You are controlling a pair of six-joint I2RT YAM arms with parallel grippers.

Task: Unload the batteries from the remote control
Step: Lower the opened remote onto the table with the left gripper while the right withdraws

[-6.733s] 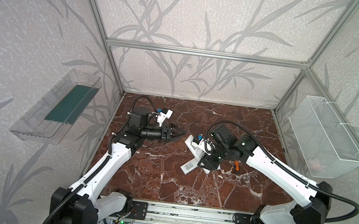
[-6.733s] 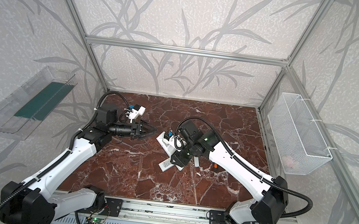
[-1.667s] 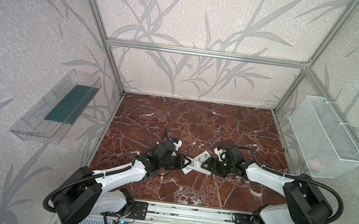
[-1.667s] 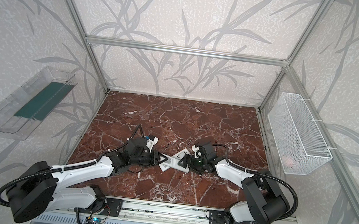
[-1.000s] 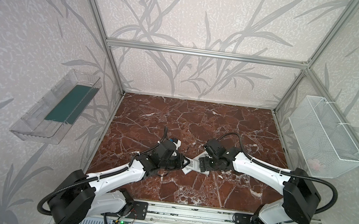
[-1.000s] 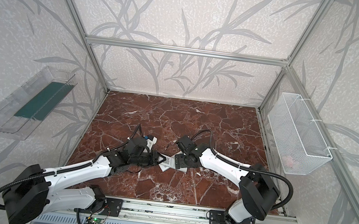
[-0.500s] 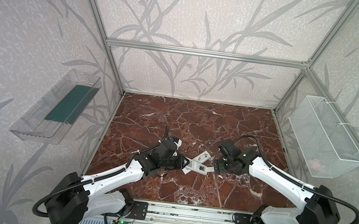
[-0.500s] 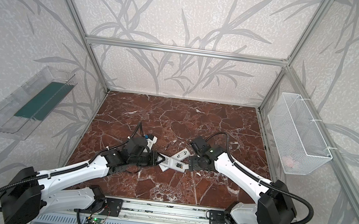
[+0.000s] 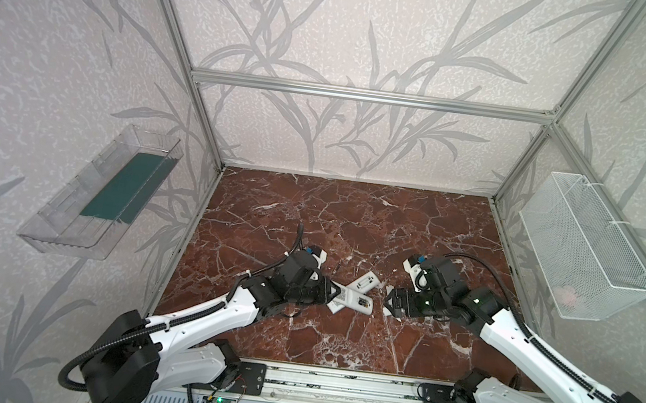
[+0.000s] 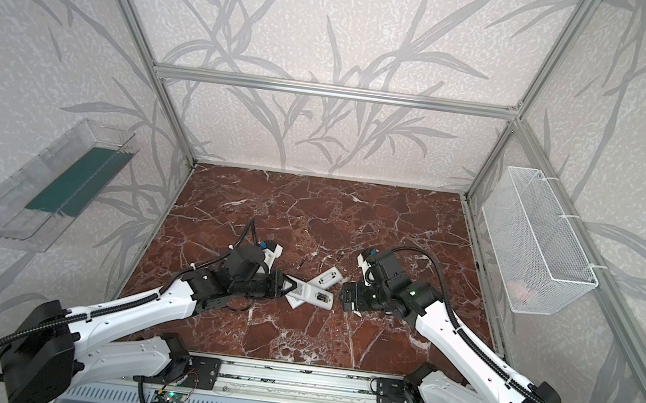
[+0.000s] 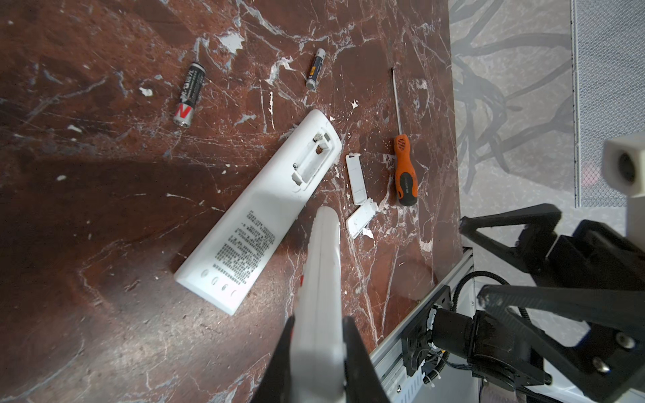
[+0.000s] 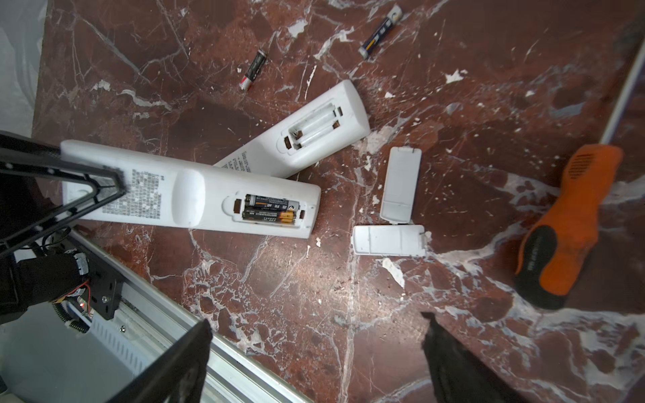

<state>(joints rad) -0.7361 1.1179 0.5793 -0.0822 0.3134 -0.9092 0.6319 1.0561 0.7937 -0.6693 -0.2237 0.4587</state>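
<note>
Bright, even light — soft shadow on marble, near fingers seemingly blurred.

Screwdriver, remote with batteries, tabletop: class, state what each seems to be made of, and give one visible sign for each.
Screwdriver: the handle looks like matte orange plastic with a black, possibly rubbery end; the thin pale shaft is probably metal.
Remote with batteries: smooth white moulded plastic with a soft sheen and printed text.
Tabletop: glossy red-brown marble pattern with white veins; the white chipped spots hint at a printed coating rather than stone, but this is uncertain.
</note>
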